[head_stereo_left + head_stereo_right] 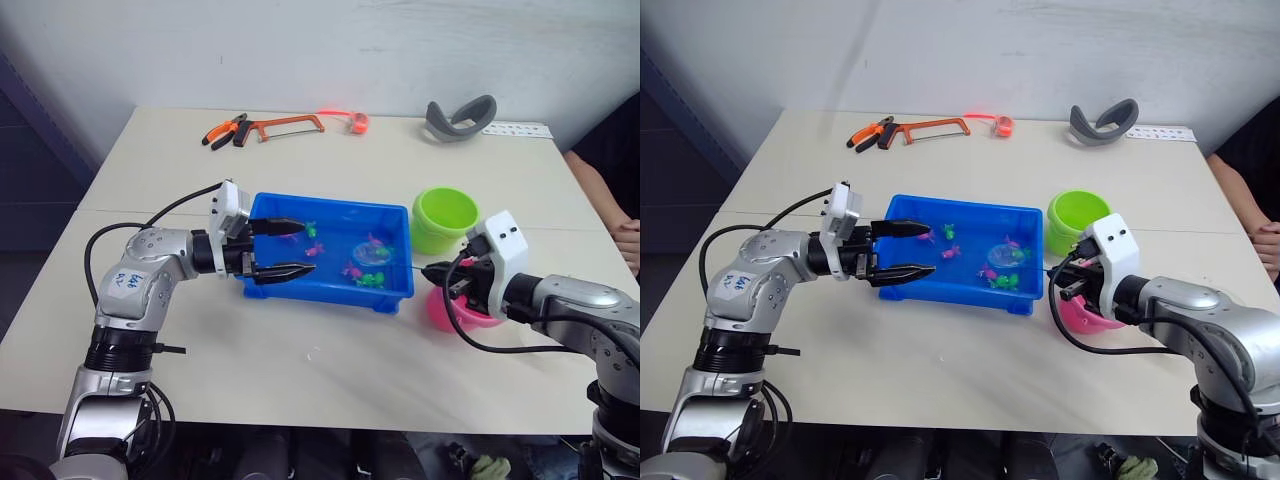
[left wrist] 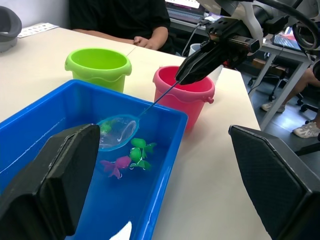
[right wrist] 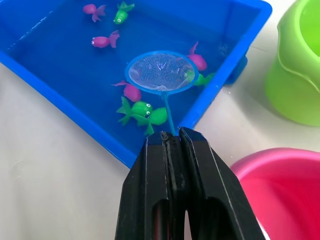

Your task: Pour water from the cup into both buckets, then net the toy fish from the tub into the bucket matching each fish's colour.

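A pale table [image 1: 300, 340] stood against a white wall, with pliers [image 1: 224, 130] and a small hacksaw [image 1: 285, 125] lying at its 11 o'clock edge and a grey curved object [image 1: 460, 116] toward 1 o'clock. On the left, the left gripper [image 1: 292, 247] hovered with its two black fingers spread wide apart, holding nothing, its tips over the 9 o'clock end of the tub [image 1: 290, 285]. The blue tub sat near the table's middle with pink and green toy fish [image 3: 140, 111] scattered in it, most of them clustered toward its 3 o'clock end. The net [image 3: 161, 73] rested with its light-blue hoop down in that end of the tub, among the fish, its thin handle running out over the rim. Just past the tub at 2 o'clock stood the green bucket [image 1: 446, 215], and at 4 o'clock, just beside it, the pink bucket [image 2: 184, 95]. The right gripper [image 3: 171, 142] was pressed together on the end of the net's handle, above the pink bucket's tub-side rim. A person's arm [image 1: 612, 205] showed at the table's 3 o'clock edge.
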Tool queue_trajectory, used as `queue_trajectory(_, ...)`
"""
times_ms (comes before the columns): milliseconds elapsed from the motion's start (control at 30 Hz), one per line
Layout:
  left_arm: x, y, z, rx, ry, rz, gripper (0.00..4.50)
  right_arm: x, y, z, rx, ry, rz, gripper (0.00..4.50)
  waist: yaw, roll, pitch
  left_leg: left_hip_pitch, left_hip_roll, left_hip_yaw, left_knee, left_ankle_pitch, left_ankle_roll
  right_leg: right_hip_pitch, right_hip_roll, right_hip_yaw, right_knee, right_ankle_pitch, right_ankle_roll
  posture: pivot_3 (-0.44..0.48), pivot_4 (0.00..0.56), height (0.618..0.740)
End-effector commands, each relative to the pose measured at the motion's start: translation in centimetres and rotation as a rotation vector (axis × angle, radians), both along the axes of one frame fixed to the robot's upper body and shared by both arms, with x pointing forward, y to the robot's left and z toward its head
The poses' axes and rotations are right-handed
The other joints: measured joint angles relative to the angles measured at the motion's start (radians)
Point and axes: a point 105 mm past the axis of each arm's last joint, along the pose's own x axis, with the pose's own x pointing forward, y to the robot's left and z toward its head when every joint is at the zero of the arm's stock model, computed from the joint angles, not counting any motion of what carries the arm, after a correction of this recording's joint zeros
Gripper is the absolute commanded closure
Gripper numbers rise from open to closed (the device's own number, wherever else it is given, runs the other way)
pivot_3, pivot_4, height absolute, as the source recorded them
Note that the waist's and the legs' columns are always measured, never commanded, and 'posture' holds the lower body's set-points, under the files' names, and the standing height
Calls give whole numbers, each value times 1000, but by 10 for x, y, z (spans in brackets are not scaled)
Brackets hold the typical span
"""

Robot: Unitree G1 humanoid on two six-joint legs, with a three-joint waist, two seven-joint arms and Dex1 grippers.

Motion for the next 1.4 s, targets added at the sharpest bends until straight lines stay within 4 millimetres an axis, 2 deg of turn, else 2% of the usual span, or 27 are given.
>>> queue_trajectory(33, -2, -3, 3, 44, -67, -9, 21, 2, 0, 0, -9, -23, -7, 4500, 0, 0, 0, 0, 0, 0, 0, 0, 0, 0, 0, 0, 0, 0, 0, 0, 150, 740)
queue_trajectory(333, 1, -3, 2, 55, -83, -11, 21, 1, 4, -3, 2, -17, 8, 4500, 0, 0, 0, 0, 0, 0, 0, 0, 0, 0, 0, 0, 0, 0, 0, 0, 150, 740)
queue_trajectory(733, 12, 0, 2, 81, -116, 44, 21, 12, 1, -11, 13, -1, -39, 4500, 0, 0, 0, 0, 0, 1, 0, 0, 0, 0, 0, 1, 0, 0, 0, 0, 150, 740)
queue_trajectory(1100, 21, 4, 3, 81, -134, 95, 21, 31, 4, 2, 41, -102, -79, 4500, -1, 0, 0, 0, 0, 1, -1, 0, 0, 0, 0, 0, 0, 0, 0, 0, 150, 740)
queue_trajectory(1233, 22, 4, 2, 84, -137, 92, 21, 27, 10, 8, 48, -141, -34, 4500, -1, 0, 0, 0, 0, 1, -1, 0, 0, 0, 0, 0, 0, 0, 0, 0, 150, 740)
queue_trajectory(1400, 23, 3, 2, 80, -139, 89, 21, 24, 9, 7, 39, -155, -32, 4500, -1, 0, 0, 0, 0, 1, -1, 0, 0, -1, 0, 0, 0, 0, 0, 0, 150, 740)
